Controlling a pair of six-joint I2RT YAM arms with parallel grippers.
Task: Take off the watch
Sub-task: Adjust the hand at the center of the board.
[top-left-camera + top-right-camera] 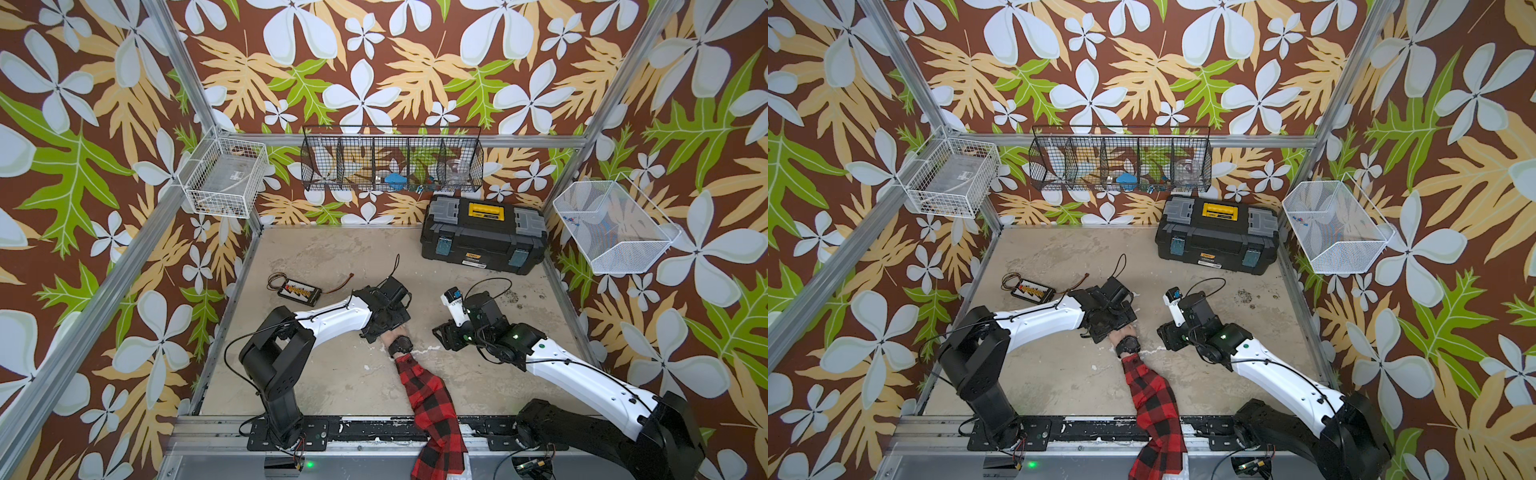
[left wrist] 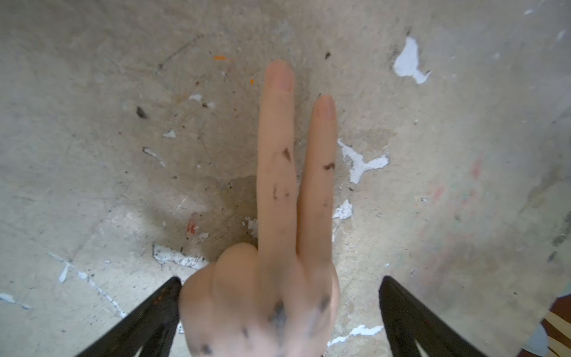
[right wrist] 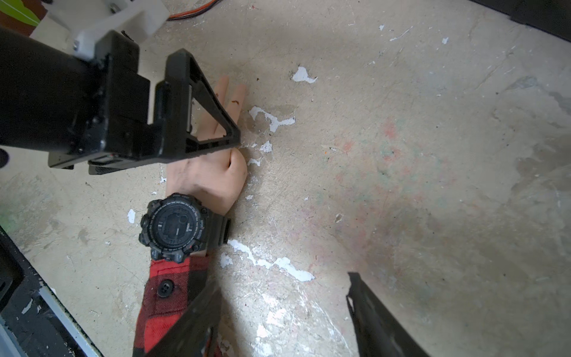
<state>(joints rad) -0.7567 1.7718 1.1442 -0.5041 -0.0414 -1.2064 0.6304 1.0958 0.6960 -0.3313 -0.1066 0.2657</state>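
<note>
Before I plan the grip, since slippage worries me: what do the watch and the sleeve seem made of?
The watch: likely matte black plastic or resin, strap seemingly rubbery; dull, moulded, knobbly bezel. The sleeve: woven cloth, red-and-black check; soft folds, sewn button.

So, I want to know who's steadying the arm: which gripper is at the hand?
The left gripper: its open jaws straddle the hand just beyond the watch. The right gripper hangs open off to the side, over bare table.

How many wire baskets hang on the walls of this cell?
3: a white basket on the left wall, a long black basket with compartments on the back wall, and a white mesh basket on the right wall. None appears hidden.
</note>
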